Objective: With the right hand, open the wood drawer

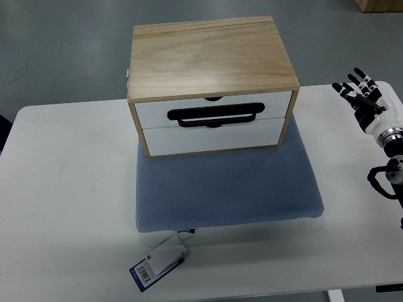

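A light wooden box (211, 53) with two white drawer fronts stands at the back of a blue-grey mat (227, 185). The upper drawer (214, 110) carries a black bar handle (215, 115); the lower drawer (211, 137) sits just beneath it. Both drawers look shut flush with the frame. My right hand (360, 88) hovers over the table's right side, well to the right of the box, fingers spread and holding nothing. The left hand does not show.
The white table (69, 207) runs out to the left and front of the mat. A white and blue tag (158, 264) lies at the mat's front edge. Grey floor shows behind the table.
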`<state>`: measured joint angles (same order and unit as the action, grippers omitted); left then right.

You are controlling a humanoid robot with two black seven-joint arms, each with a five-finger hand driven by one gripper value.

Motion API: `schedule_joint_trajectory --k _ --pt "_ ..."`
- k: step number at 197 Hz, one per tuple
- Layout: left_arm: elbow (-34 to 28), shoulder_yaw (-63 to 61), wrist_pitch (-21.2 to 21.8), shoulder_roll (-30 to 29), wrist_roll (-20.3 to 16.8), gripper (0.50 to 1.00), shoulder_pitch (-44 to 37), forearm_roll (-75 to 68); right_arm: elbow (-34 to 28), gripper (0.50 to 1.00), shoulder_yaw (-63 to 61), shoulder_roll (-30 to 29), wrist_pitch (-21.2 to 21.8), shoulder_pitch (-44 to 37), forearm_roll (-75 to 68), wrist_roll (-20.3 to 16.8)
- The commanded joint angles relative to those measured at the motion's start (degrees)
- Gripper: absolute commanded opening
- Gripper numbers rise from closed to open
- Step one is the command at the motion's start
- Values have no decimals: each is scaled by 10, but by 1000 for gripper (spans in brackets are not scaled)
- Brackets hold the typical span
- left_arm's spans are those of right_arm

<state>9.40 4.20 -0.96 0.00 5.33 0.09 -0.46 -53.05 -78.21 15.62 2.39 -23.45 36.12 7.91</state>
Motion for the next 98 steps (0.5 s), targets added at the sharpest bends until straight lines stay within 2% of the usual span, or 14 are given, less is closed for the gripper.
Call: schedule_joint_trajectory --k 1,98 --pt "0 0 0 0 -1 1000 0 0 0 930 0 0 0 0 0 0" --pt "0 0 0 0 0 1000 0 0 4 932 2 0 1 -4 0 -2"
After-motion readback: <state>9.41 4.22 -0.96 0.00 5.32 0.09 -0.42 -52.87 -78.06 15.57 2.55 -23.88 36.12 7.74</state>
